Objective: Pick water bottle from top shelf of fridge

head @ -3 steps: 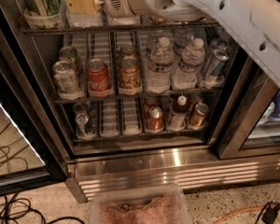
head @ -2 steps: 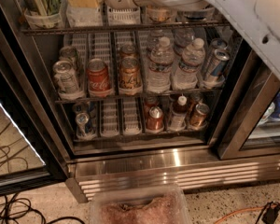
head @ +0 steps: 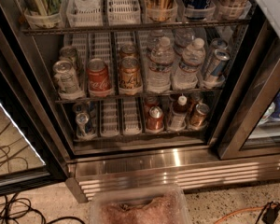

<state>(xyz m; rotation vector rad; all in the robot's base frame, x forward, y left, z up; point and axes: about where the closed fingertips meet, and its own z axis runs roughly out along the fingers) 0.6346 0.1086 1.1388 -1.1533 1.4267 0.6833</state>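
Note:
The fridge (head: 177,160) stands open in front of me, with a steel frame and a louvred base. Its top shelf (head: 130,27) runs across the top of the view, with white slotted lanes and tall cans behind the metal rail. The water bottle does not show clearly; one lane on the top shelf holds something pale that I cannot make out. Two white-capped clear bottles (head: 161,64) stand on the middle rack beside soda cans (head: 98,76). My gripper is out of view. Only a white piece of my arm (head: 276,6) shows at the top right corner.
The lowest rack holds short cans and a small bottle (head: 178,113). The glass door (head: 9,139) hangs open at the left. A plastic tub (head: 140,206) sits on the floor before the base. Cables (head: 9,204) lie at the left, an orange cord (head: 242,209) at the right.
My arm and gripper, which reached across the top shelf toward its left lanes, have moved up and out of the frame. Nothing on the lower racks has moved.

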